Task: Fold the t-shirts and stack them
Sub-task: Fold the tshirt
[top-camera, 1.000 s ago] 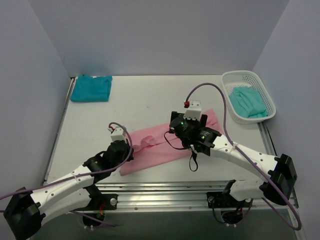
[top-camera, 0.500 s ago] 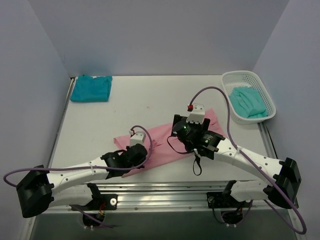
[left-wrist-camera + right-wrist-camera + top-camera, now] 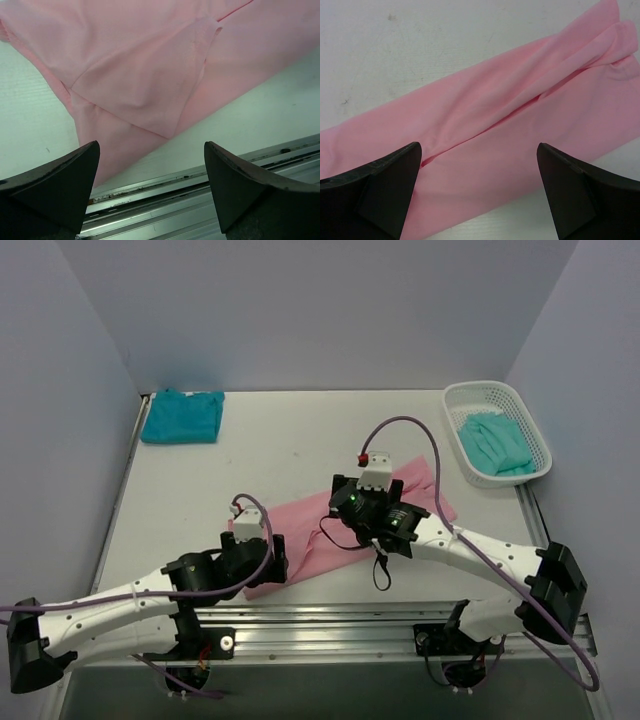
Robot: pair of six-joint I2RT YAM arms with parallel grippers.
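Observation:
The light pink t-shirt (image 3: 303, 528) lies on the table as a long folded strip, running from the near left up to the right. My left gripper (image 3: 264, 562) hovers open over its near-left end (image 3: 135, 80), fingers apart with nothing between them. My right gripper (image 3: 348, 520) stands open above the strip's middle (image 3: 520, 100), where a lengthwise fold line shows. A deep teal t-shirt (image 3: 182, 416) lies folded at the back left corner. A paler mint-teal t-shirt (image 3: 495, 442) sits in the basket.
The white mesh basket (image 3: 478, 391) stands at the back right by the wall. The table's metal front rail (image 3: 200, 175) runs just below the pink shirt's near end. Purple cables loop over both wrists.
My left gripper has opened and let go of the pink shirt's left end, which now lies flat. The left arm moved toward the near edge; the right gripper shifted slightly left.

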